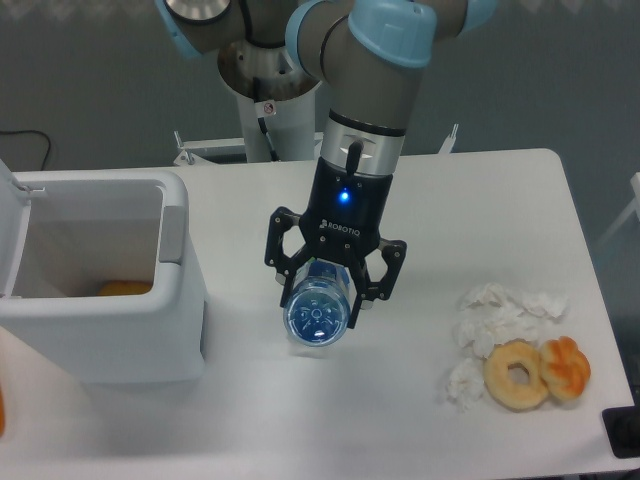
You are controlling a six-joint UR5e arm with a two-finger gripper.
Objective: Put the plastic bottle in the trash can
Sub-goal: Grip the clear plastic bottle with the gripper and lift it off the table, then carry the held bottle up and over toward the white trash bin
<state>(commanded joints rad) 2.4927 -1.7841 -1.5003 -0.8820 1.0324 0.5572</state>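
The plastic bottle (318,313) is clear and blue-tinted, and its round dimpled base faces the camera. My gripper (322,298) is shut on it, with the black fingers (284,282) on both sides, and holds it above the white table near the middle. The trash can (96,338) is a large white boxy bin at the left with its top open and its lid (10,225) swung up at the far left. The bottle is to the right of the bin, outside it.
An orange object (124,289) lies inside the bin. Crumpled white tissues (496,318), a doughnut (517,374) and an orange piece (566,366) lie at the right of the table. The robot's base (268,110) stands behind the table.
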